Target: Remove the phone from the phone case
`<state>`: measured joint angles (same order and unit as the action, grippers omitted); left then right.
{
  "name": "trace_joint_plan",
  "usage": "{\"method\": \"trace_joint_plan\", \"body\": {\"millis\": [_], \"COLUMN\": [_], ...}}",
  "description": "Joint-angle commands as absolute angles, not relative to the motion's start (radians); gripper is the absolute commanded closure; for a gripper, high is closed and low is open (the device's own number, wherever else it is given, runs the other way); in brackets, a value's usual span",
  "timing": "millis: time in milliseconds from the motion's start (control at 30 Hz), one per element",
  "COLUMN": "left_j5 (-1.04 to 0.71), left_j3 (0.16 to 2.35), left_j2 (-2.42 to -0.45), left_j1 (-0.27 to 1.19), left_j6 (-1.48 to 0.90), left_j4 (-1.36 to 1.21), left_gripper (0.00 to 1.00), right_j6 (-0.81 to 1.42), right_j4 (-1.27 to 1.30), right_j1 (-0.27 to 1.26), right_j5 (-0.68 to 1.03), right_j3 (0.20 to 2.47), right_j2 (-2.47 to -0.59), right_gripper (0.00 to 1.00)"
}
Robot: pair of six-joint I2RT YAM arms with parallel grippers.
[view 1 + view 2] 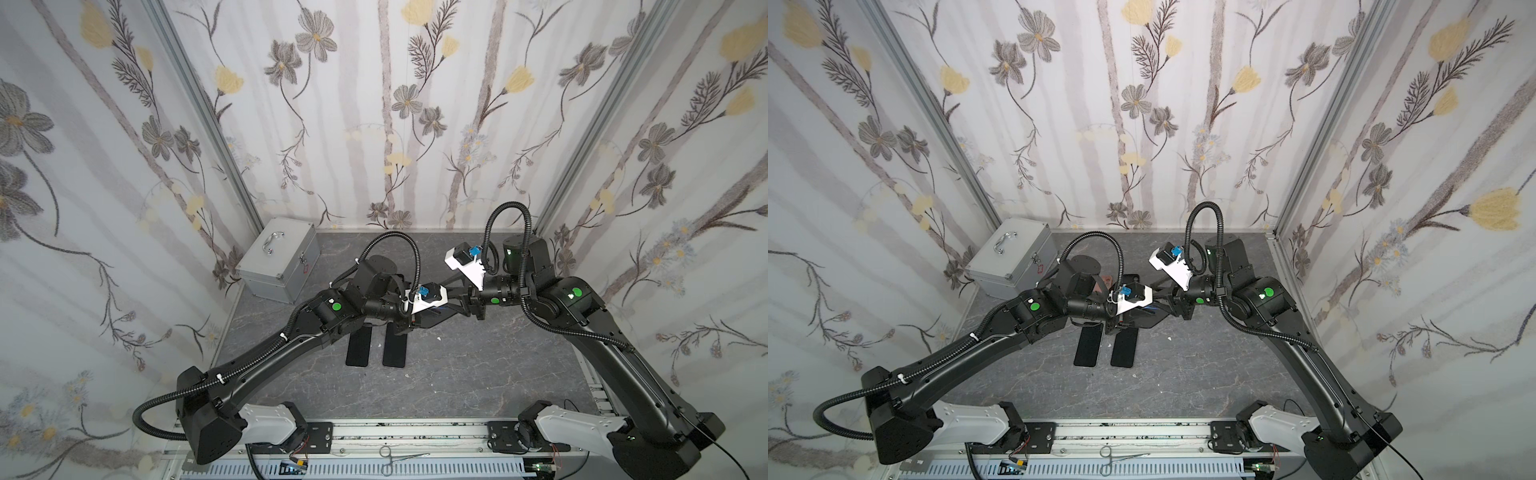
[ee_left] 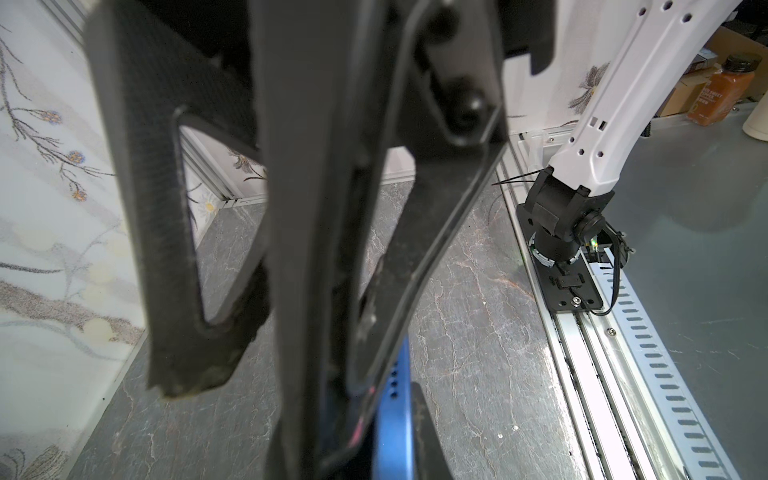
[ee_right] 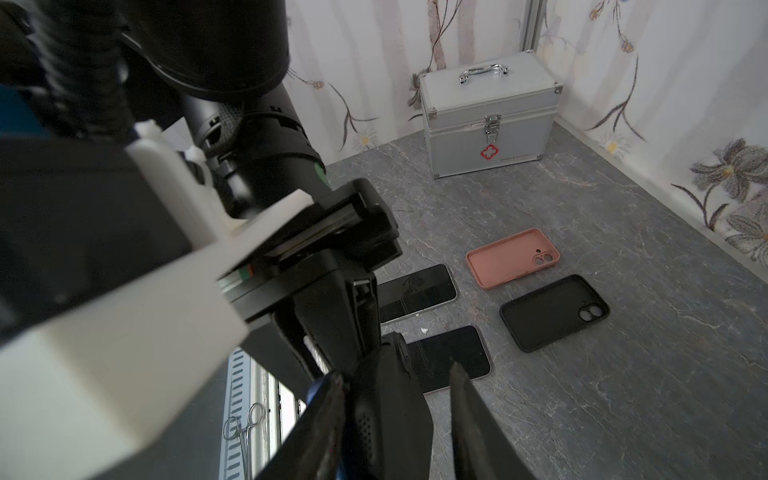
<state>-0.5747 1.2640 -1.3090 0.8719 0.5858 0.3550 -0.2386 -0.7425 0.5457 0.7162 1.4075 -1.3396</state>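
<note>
A blue phone (image 2: 392, 415) in a black phone case (image 2: 440, 195) hangs above the middle of the table between both arms, seen as a dark slab (image 1: 440, 318) in both top views. My left gripper (image 2: 374, 449) is shut on its blue edge, and the case rim stands bent away from the phone. My right gripper (image 3: 394, 370) reaches in from the right (image 1: 461, 307). Its fingers straddle the case (image 3: 386, 419): one finger (image 3: 328, 415) lies against it, and a gap shows between the case and the other finger (image 3: 465, 407).
Two bare phones (image 3: 415, 293) (image 3: 451, 357) lie on the grey table under the grippers. Beside them lie an empty pink case (image 3: 513, 257) and an empty black case (image 3: 555, 311). A silver first-aid box (image 1: 278, 259) stands back left. Forceps (image 1: 395, 457) lie on the front rail.
</note>
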Motion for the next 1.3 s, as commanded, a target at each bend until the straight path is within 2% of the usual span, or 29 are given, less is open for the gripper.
{"method": "trace_joint_plan", "body": {"millis": [0,100,267,633,1033,1267], "left_j5": [-0.557,-0.533,-0.485,-0.462,-0.497,-0.488], "left_j3": [1.279,1.278,1.268,1.264,1.235,1.157], "left_j2": [-1.304,-1.303,-1.296,-1.29,-1.263,-1.223], "left_j1": [0.879,0.887,0.89,0.897,0.912,0.867], "left_j6": [0.629,0.628,0.632,0.624,0.602,0.428], "left_j4": [0.312,0.313,0.311,0.306,0.29,0.144], "left_gripper": [1.0,1.0,1.0,1.0,1.0,1.0], "right_j6": [-0.226,-0.224,-0.218,-0.1,0.165,0.211], "right_j4": [-0.763,-0.784,-0.773,-0.693,-0.469,-0.389], "right_j1": [0.546,0.547,0.545,0.503,0.367,0.321], "right_j5": [0.718,0.71,0.732,0.736,0.695,0.488], "right_j3": [1.415,1.42,1.411,1.372,1.239,1.127], "right_j2": [-1.359,-1.374,-1.375,-1.366,-1.336,-1.263], "right_gripper": [0.59,0.61,0.76,0.99,1.0,1.0]}}
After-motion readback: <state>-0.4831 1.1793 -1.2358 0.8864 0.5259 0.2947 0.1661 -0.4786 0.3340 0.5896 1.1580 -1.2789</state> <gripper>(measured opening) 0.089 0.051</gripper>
